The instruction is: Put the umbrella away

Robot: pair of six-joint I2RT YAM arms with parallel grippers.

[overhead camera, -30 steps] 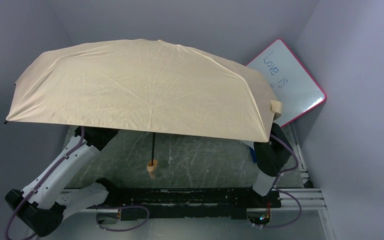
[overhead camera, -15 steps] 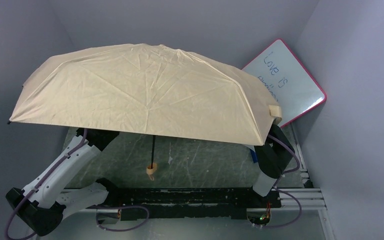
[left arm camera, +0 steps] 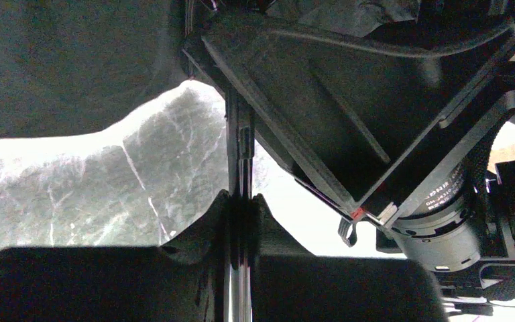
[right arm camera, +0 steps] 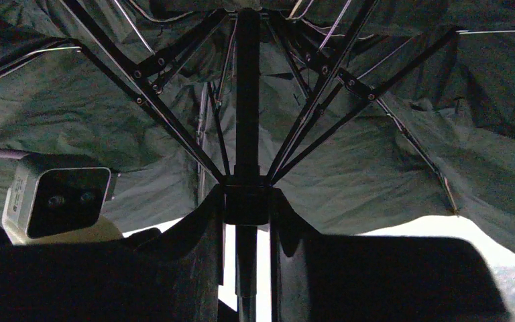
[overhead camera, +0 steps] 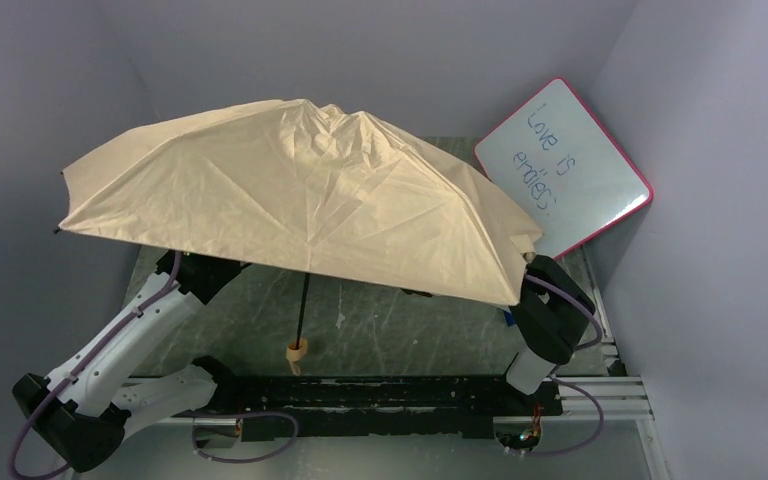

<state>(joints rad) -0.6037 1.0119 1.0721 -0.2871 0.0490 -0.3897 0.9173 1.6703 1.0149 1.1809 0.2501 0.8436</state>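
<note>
Tan fabric of the umbrella (overhead camera: 300, 190) sags yet spreads wide above your left gripper (left arm camera: 240, 208), pinched on the shaft (left arm camera: 239, 134), and your right gripper (right arm camera: 247, 208), clamped on the slider (right arm camera: 246, 191), so closing looks barely begun, with folding and strapping left.

Top: high, rear, facing down. Wrists: close under umbrella (overhead camera: 300, 190), sharing shaft (left arm camera: 239, 147).

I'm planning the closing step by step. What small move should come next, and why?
Probably the right hand should pull the runner a little along the shaft toward the handle while the left hand holds the shaft. Both hands are clamped there, the umbrella is only half collapsed, and its ribs are splayed.
</note>
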